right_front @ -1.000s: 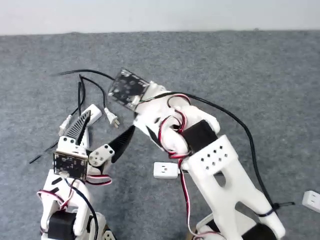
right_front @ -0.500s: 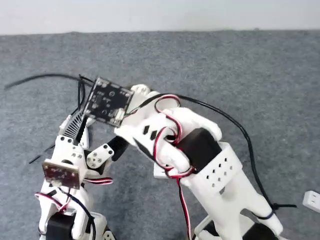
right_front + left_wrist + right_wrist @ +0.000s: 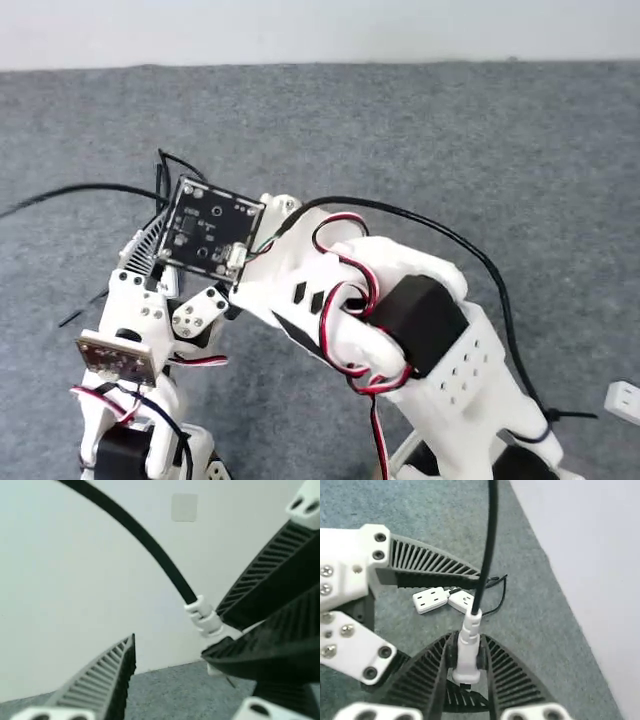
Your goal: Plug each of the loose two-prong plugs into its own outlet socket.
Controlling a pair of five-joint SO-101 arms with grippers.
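Note:
My right gripper [image 3: 468, 641] is shut on a white two-prong plug [image 3: 467, 652], whose black cord [image 3: 490, 540] runs up and away. The plug [image 3: 204, 621] hangs in the air between the spread fingers of my left gripper [image 3: 170, 672], which is open and touches nothing. Below on the carpet lie two white outlet sockets [image 3: 430, 600] [image 3: 462, 601], side by side. In the high view the right arm's wrist board [image 3: 207, 228] covers the plug. It sits over the left gripper [image 3: 190, 278] at the table's left. The cord [image 3: 60, 193] trails off to the left.
A third white socket [image 3: 622, 400] lies at the right edge of the grey carpet [image 3: 450, 140]. Thin black cables [image 3: 165, 170] loop behind the left gripper. The right arm's body [image 3: 420, 330] spans the middle front. A pale wall stands behind the table.
The right arm has swung left and up with the plug, coming in between the left gripper's open fingers. The cord swept left. The left wrist tipped back.

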